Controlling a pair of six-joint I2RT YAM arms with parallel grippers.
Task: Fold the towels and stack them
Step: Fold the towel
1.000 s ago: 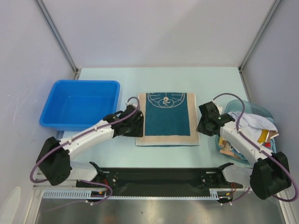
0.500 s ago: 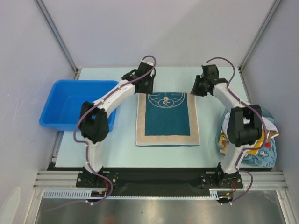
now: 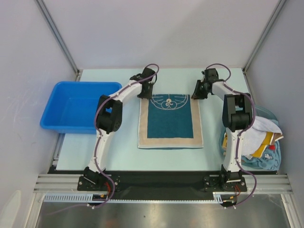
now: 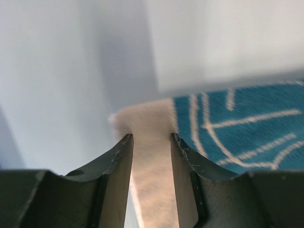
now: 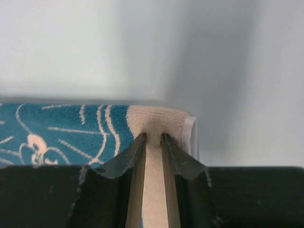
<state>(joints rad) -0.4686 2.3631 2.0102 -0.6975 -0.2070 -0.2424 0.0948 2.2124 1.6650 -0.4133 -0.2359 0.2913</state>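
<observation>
A teal towel (image 3: 170, 118) with white line drawing and a beige border lies flat in the middle of the table. My left gripper (image 3: 143, 91) is at its far left corner. In the left wrist view the jaws (image 4: 152, 140) stand a little apart, straddling the beige corner (image 4: 147, 123), which lies flat between them. My right gripper (image 3: 196, 92) is at the far right corner. In the right wrist view it (image 5: 153, 137) is slightly open over the beige border (image 5: 161, 118), which puckers between the tips. More towels (image 3: 260, 129), white, orange and light blue, lie heaped at the right.
A blue bin (image 3: 80, 105) stands at the left of the table. The towel heap sits in a light blue basket (image 3: 266, 159) at the right edge. The back wall is close behind both grippers.
Both arms have stretched from the towel's near sides to its far corners. The right jaws now stand slightly open at the border. The towel itself has not moved.
</observation>
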